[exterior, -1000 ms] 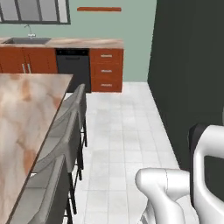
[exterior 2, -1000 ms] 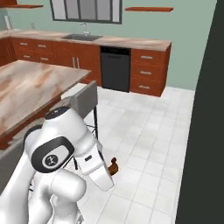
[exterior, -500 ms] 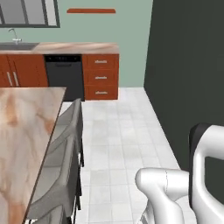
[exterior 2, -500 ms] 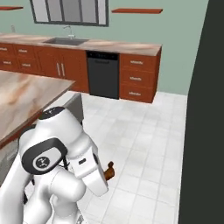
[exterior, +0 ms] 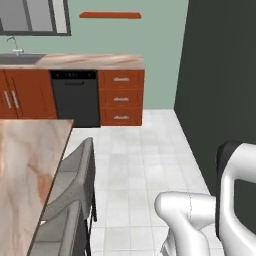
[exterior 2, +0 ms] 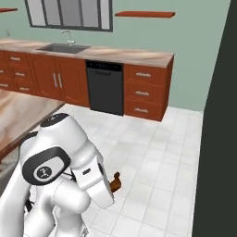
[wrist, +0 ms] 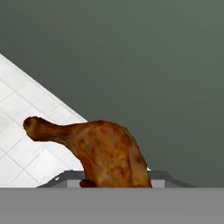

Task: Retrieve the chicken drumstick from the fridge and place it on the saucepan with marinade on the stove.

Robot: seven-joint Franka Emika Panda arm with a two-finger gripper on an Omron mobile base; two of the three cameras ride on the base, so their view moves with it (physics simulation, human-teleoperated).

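My gripper [exterior 2: 111, 186] is shut on the chicken drumstick [wrist: 105, 153], a brown roasted piece whose bone end points left in the hand view. In the right base view the drumstick [exterior 2: 115, 180] pokes out low beside the folded white arm, above the tiled floor. Behind it in the hand view stand a dark grey-green surface and a strip of white floor tiles. The gripper's fingertips cover the lower end of the meat. The saucepan, the marinade and the stove are out of view. A tall dark panel [exterior: 220, 80] rises on the right; I cannot tell whether it is the fridge.
A marble-topped island [exterior: 25, 170] with grey chairs [exterior: 75, 185] stands on the left. Along the back wall run red-brown cabinets [exterior 2: 148, 92], a black dishwasher [exterior 2: 105, 88] and a sink [exterior 2: 62, 47]. White tiled floor [exterior: 135, 165] lies open between the island and the dark panel.
The whole scene has shifted in both base views, so the base has moved; the back counter now looks nearer and the island has slid left. The drumstick stays in the gripper.
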